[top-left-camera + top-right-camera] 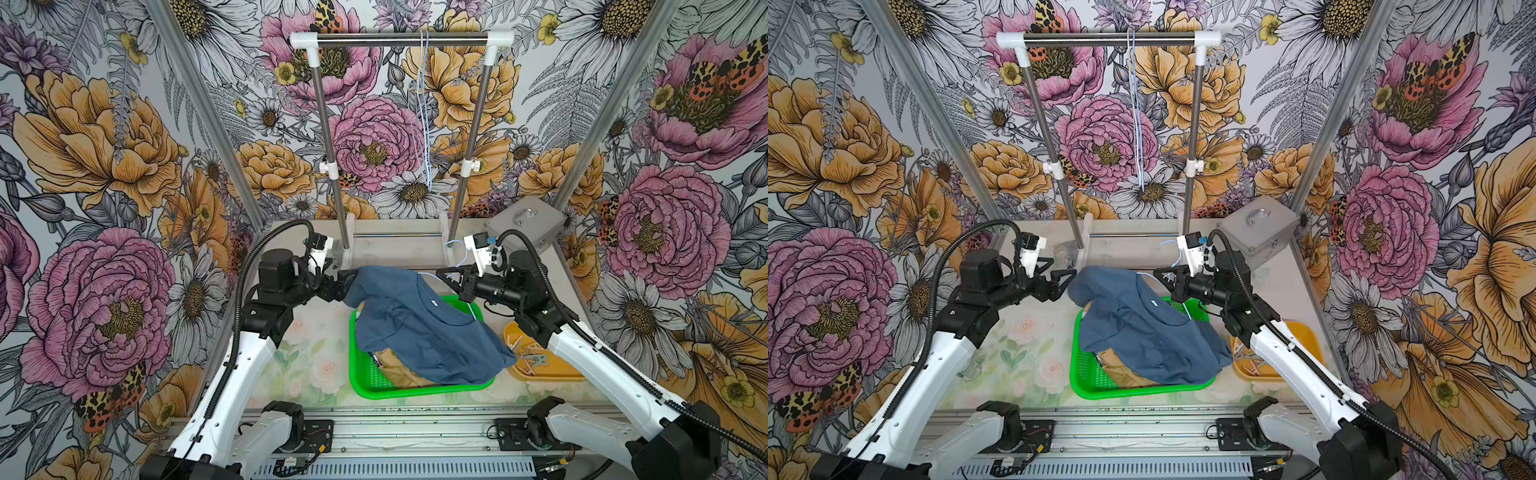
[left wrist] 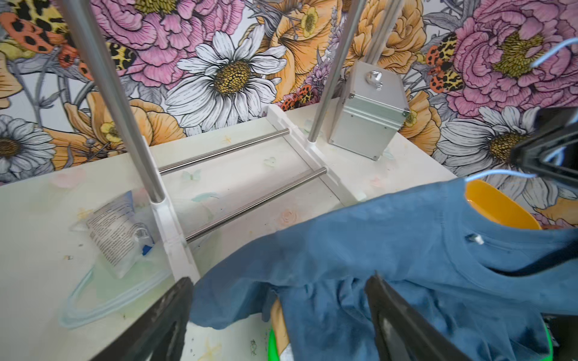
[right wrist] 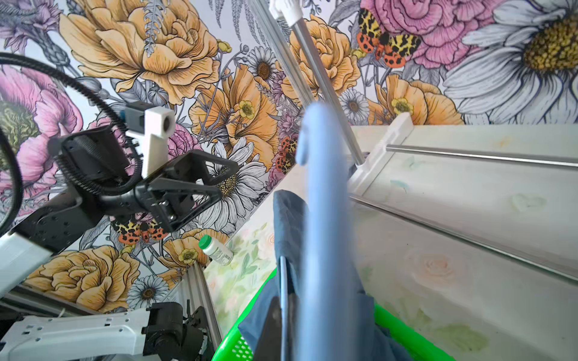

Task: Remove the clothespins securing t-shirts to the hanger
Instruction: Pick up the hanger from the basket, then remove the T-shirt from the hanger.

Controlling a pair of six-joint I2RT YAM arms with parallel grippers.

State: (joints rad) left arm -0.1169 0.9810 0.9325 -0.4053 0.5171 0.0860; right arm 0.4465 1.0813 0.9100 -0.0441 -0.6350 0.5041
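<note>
Green basket [image 1: 399, 391], yellow tray [image 1: 557, 374], silver metal case [image 1: 525, 226], steel clothes rack [image 1: 401, 38]

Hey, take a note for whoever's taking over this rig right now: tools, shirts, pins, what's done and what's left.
Left tool: open at the slate blue t-shirt sleeve, holding nothing.
Right tool: shut on the pale blue hanger.
Blue shirt is draped over the green basket, on top of a tan t-shirt; the hanger runs through its collar.
Done: clothespins lie in the yellow tray; none visible on the shirt.
To do: free the hanger, and probably check the folds for hidden pins.
</note>
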